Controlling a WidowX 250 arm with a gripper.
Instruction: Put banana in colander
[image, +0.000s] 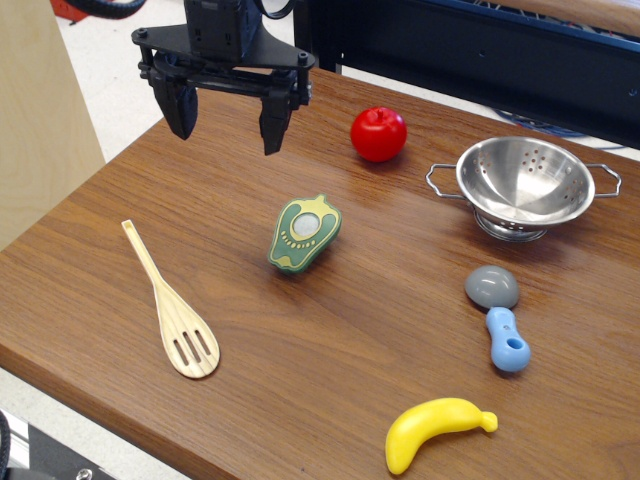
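observation.image view: one camera looks down over the wooden table (330, 330) from its near edge.
Pincer state: the pincer (228, 122) hangs above the far left part of the table, jaws spread wide, nothing held.
Banana position: the banana (432, 430) lies flat well apart from the pincer, toward the camera and off to its right in the picture, close to the near table edge.
Colander position: the colander (524, 183) stands upright and empty, well to the pincer's right in the picture.
Risk, in the path: the green avocado toy (304, 235) sits between pincer and banana; a low sweep could knock it.
Risk, at the grasp: the curved, smooth banana may roll or squirt from the jaws, likely off the near edge.
Risk, at the drop: the grey-and-blue scoop (500, 312) lies between banana and colander; a low carry could clip it or tip the colander.
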